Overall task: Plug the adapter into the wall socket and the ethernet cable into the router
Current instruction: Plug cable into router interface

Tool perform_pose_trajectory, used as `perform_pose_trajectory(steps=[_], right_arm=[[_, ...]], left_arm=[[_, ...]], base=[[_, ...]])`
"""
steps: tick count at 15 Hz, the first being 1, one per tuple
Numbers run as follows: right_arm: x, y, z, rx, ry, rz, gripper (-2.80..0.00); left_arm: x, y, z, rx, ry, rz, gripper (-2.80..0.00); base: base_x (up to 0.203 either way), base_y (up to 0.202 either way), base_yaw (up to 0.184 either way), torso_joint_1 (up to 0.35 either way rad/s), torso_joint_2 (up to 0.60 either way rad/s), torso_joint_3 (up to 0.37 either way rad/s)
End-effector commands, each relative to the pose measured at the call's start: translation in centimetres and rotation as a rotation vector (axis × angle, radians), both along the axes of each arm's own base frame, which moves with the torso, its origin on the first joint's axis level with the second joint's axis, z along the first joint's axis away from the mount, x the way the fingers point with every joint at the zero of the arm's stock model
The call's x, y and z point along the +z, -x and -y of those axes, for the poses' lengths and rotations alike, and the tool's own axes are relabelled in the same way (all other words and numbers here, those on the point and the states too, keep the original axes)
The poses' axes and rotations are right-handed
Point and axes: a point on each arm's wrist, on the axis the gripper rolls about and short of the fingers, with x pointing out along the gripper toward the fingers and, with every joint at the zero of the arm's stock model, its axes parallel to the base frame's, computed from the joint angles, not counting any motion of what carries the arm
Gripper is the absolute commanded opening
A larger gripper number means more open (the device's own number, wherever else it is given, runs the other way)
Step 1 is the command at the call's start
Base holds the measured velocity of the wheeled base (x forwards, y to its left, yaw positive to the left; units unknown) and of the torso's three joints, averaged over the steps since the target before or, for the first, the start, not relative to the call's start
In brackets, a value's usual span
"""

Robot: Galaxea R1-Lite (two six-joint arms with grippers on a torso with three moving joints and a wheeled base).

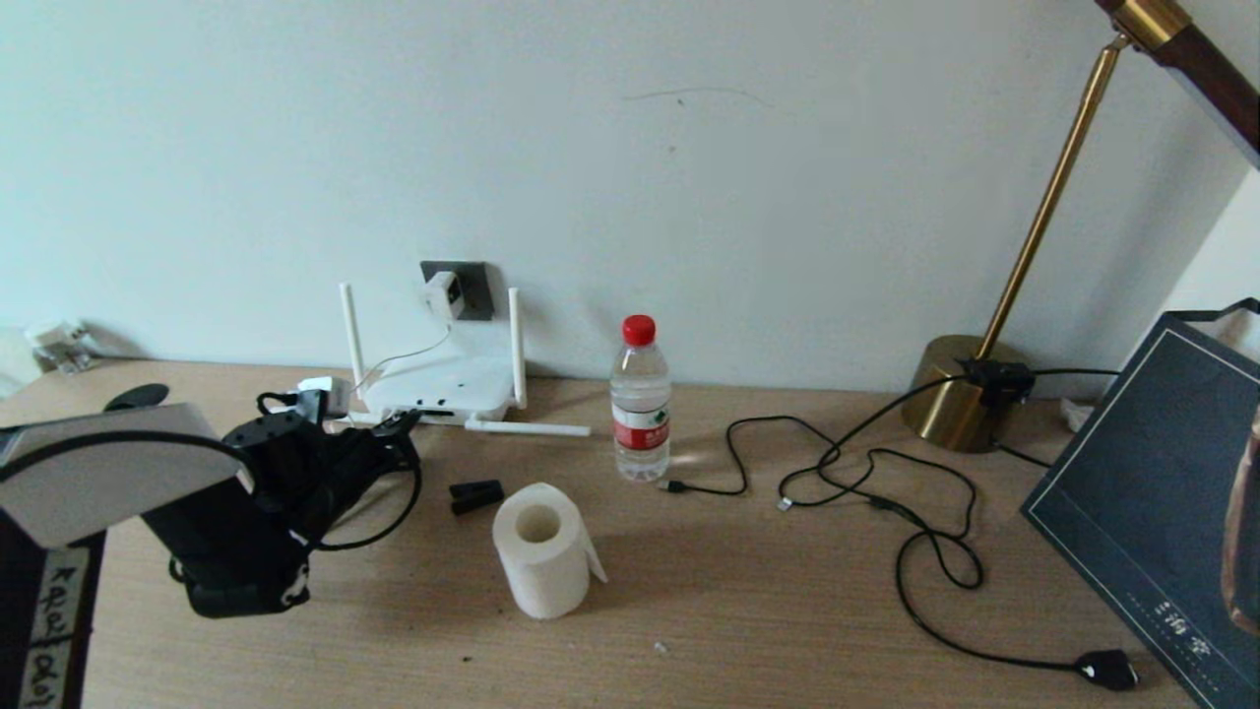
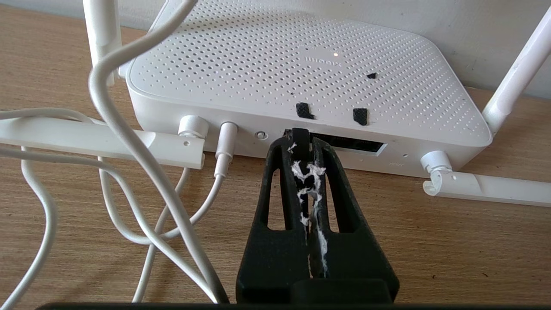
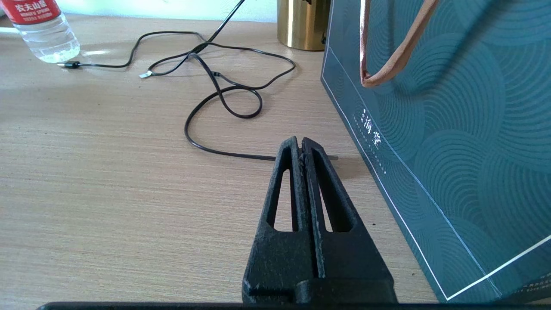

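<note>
The white router [image 1: 443, 387] lies against the wall with its antennas [image 1: 514, 345] out. Above it, the white adapter [image 1: 445, 292] sits in the dark grey wall socket [image 1: 477, 286], and its thin white cord [image 1: 404, 354] hangs down to the router. My left gripper [image 1: 402, 425] is at the router's [image 2: 301, 64] port edge, shut on the ethernet cable's black boot [image 2: 300, 137]. The boot's tip is at the left end of the dark port slot [image 2: 357, 145]. My own black arm wire [image 1: 394, 522] loops back beside my left arm. My right gripper [image 3: 301, 144] is shut on nothing, low over the table.
A water bottle [image 1: 640, 399], a paper roll [image 1: 541, 551] and a small black clip block [image 1: 476, 494] stand mid-table. Thin black cables [image 1: 886, 483] sprawl to the right, toward the brass lamp base [image 1: 955, 394]. A teal bag [image 3: 452, 129] stands close beside my right gripper.
</note>
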Motion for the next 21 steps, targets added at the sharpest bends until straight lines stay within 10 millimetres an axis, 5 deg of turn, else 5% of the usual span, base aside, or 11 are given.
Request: perform_pose_trajectory(steps=[1, 21], right_arm=[[0.01, -0.01, 0.00, 0.000, 0.000, -0.001, -2.80], [0.01, -0.01, 0.00, 0.000, 0.000, -0.001, -2.80]], left_arm=[[-0.24, -0.39, -0.03, 0.000, 0.000, 0.012, -2.80], [-0.66, -1.10, -0.27, -0.020, 0.000, 0.022, -2.80]], base=[[0.000, 0.000, 0.000, 0.000, 0.00, 0.000], [0.000, 0.000, 0.000, 0.000, 0.00, 0.000]])
